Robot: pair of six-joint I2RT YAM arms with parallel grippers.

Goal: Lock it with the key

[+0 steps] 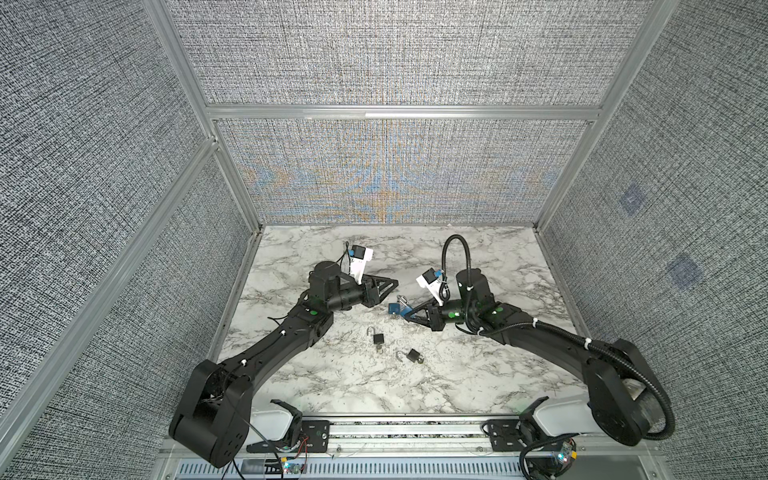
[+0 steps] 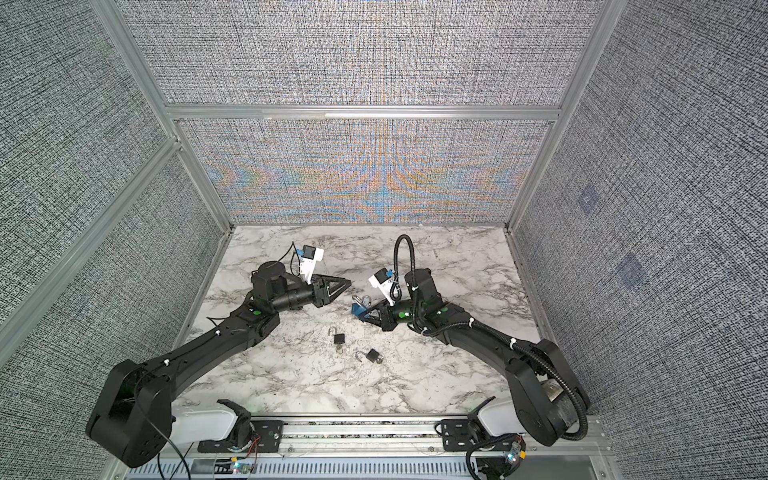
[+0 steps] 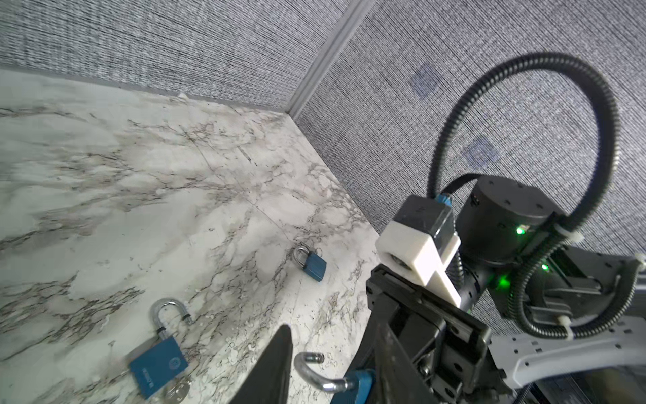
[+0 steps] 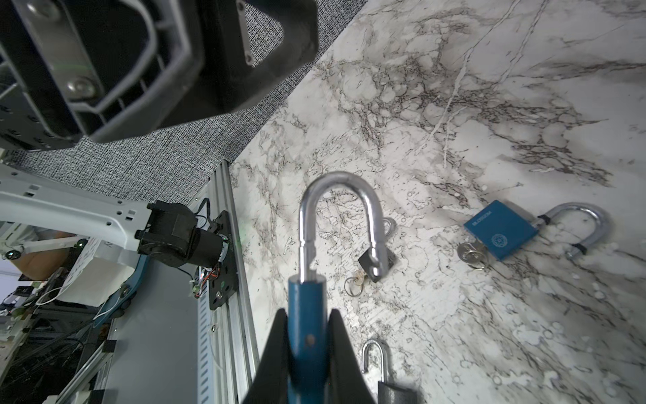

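Blue padlock [image 4: 307, 307] held in right gripper [image 4: 307, 316].
Jaws clamped on its body, shackle [image 4: 337, 180] swung open; left gripper [image 1: 390, 285] partly open, empty; 2 black padlocks [image 1: 377, 339] [image 1: 414, 355] loose on tabletop [image 1: 332, 374].

We see bright, even light from overhead in both top views; the marble tabletop [image 1: 332, 386] shows only faint, soft shadows under the arms [image 1: 291, 332]. Colored moiré ripples over the woven back wall [image 1: 386, 183], and the frame rails [image 1: 399, 112] bow toward the edges. In the right wrist view, the steel shackle [image 4: 337, 180] glints, and the nearest parts look soft.
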